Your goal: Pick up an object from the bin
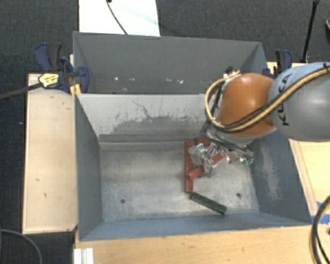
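Camera view: looks down into the bin from above and a little to one side.
Bin: a grey metal bin (88, 164) with sloping walls and a flat floor; pale scuffs show on its back wall and on the floor.
Arm: the silver-grey robot arm (311, 111) comes in from the right, over the bin's right rim, and bends down toward the right half of the floor.
Wrist cover: a rounded orange cover (247, 100) sits on the wrist, with black and yellow cables (223, 126) looping round its lower left side.
Gripper: the gripper (209, 159) hangs below the orange cover, low over the right middle of the bin floor, just right of the red-brown bar.
Gripper state: whether it is open or closed cannot be told, since its metal parts and the red pieces beneath it run together; no object can be seen held in it.
Task's thing: a long, narrow red-brown bar (187, 161) lies on the floor right of centre, running from back to front; its middle is at the gripper's left edge, and whether they touch cannot be told.
Red piece: a small brighter red block (194, 173) lies against the bar's right side, under the gripper's front edge.
Other thing: a short dark green stick (208, 203) lies at a slant near the front wall, just in front of the bar's near end and apart from the gripper.
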Robot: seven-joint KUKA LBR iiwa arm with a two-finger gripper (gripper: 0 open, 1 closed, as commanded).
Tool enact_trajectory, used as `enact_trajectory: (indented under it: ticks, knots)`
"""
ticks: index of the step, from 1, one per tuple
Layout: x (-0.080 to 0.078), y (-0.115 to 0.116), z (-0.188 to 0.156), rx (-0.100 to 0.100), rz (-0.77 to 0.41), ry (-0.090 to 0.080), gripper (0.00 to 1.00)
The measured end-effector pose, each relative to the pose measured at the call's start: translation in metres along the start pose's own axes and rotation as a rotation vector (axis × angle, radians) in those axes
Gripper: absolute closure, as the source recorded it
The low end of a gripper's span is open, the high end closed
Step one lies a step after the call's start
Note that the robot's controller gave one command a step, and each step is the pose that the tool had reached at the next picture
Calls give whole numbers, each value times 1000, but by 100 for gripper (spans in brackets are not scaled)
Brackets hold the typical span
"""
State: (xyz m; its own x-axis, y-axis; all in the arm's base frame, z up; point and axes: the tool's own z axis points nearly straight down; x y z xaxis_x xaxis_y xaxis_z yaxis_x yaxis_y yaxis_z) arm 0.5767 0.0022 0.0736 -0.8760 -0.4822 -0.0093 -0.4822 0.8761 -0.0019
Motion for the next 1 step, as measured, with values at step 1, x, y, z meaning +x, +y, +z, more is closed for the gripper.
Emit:
enact_trajectory:
  ticks: [1]
  knots:
    - [-19,4,-160,3,-88,-2,100]
